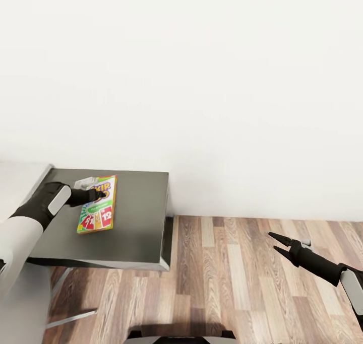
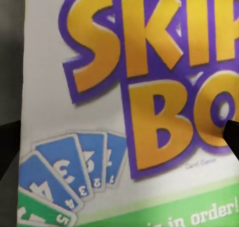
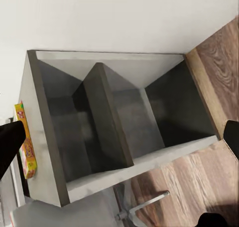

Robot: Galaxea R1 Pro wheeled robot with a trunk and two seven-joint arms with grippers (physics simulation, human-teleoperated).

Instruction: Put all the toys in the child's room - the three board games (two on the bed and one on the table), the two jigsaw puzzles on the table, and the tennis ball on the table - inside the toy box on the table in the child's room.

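Observation:
The yellow-green "Skip-Bo" board game (image 1: 98, 205) lies flat on the dark grey side unit (image 1: 136, 218), which joins the table (image 1: 17, 175). My left gripper (image 1: 101, 195) hovers over the box's far end. In the left wrist view the lettered lid (image 2: 129, 87) sits very close, and the left gripper (image 2: 119, 142) is open, its dark fingertips (image 2: 231, 137) at the frame's edges. My right gripper (image 1: 277, 242) hangs open above the wood floor, far to the right. The right wrist view catches the box (image 3: 25, 137) edge-on atop the unit (image 3: 114, 122).
A small pale part of my left gripper peeks out beside the box's far corner. The unit has two open compartments divided by a panel (image 3: 107, 112). A white wall (image 1: 201, 82) stands right behind it. Wood-plank floor (image 1: 227, 278) spreads to the right, and a metal leg (image 1: 70, 318) shows below.

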